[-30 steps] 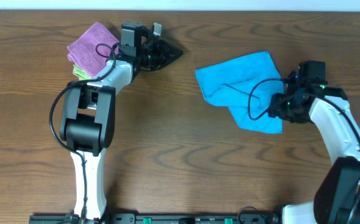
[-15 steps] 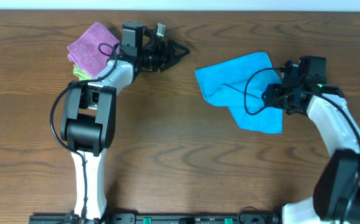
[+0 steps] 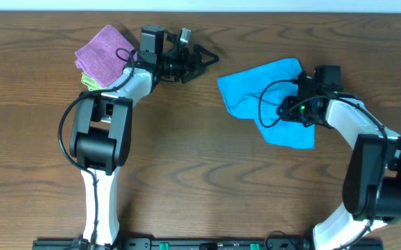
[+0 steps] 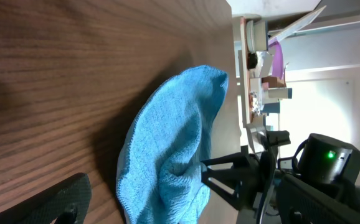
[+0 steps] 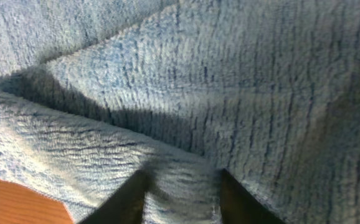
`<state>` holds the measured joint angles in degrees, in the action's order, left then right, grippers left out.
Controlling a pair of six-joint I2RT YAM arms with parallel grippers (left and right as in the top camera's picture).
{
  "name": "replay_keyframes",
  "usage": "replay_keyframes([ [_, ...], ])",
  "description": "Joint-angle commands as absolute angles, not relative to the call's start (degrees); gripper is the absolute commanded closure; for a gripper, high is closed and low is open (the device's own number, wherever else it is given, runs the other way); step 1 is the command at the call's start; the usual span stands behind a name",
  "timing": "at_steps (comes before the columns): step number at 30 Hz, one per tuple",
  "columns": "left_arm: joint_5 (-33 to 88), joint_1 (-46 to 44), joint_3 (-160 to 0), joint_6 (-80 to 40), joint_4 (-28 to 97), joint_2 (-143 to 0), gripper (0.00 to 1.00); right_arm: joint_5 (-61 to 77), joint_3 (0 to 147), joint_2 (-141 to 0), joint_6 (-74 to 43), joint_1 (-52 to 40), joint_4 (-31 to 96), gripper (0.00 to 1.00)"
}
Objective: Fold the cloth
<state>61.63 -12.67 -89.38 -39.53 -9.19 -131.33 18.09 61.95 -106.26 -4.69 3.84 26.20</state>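
Observation:
The sky-blue cloth [image 3: 266, 94] lies crumpled on the wooden table, right of centre. Its fuzzy pile fills the right wrist view [image 5: 230, 81]. My right gripper [image 3: 288, 110] rests on the cloth's right part, and a raised fold sits between its two dark fingers [image 5: 136, 186]. My left gripper [image 3: 202, 62] hovers near the table's far edge, left of the cloth and apart from it, with its jaws spread wide and nothing in them. In the left wrist view the cloth [image 4: 167, 149] lies ahead, and one black finger [image 4: 52, 202] shows at the bottom left.
A folded purple cloth [image 3: 103, 50] sits on a green one [image 3: 87, 81] at the far left, beside the left arm. The table's far edge [image 3: 256, 12] runs close behind my left gripper. The right arm [image 4: 320, 171] shows beyond the cloth in the left wrist view.
My left gripper has opened wide and shifted a little right. My right gripper has slid left onto the cloth, and its jaws have narrowed on a fold.

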Motion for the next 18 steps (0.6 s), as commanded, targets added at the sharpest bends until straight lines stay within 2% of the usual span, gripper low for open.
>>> replay_keyframes([
  [1, 63.33, -12.82, -90.54, -38.09, -9.23, -132.18, 0.04, 19.0, 61.87, -106.65, -6.46, 3.27, 25.74, 0.86],
  [2, 63.33, -12.82, -90.54, -38.09, -9.23, -132.18, 0.04, 19.57, 61.87, -106.65, -6.46, 3.18, 25.71, 0.94],
  [3, 63.33, -12.82, -90.56, -38.09, -9.23, -132.18, 0.04, 20.34, 61.87, -106.65, -6.48, 3.05, 25.71, 0.98],
  [18, 61.17, -11.46, -92.82, -35.33, -7.44, -132.18, 0.04, 36.56, 61.89, -100.75, -7.27, -1.04, 32.67, 0.99],
])
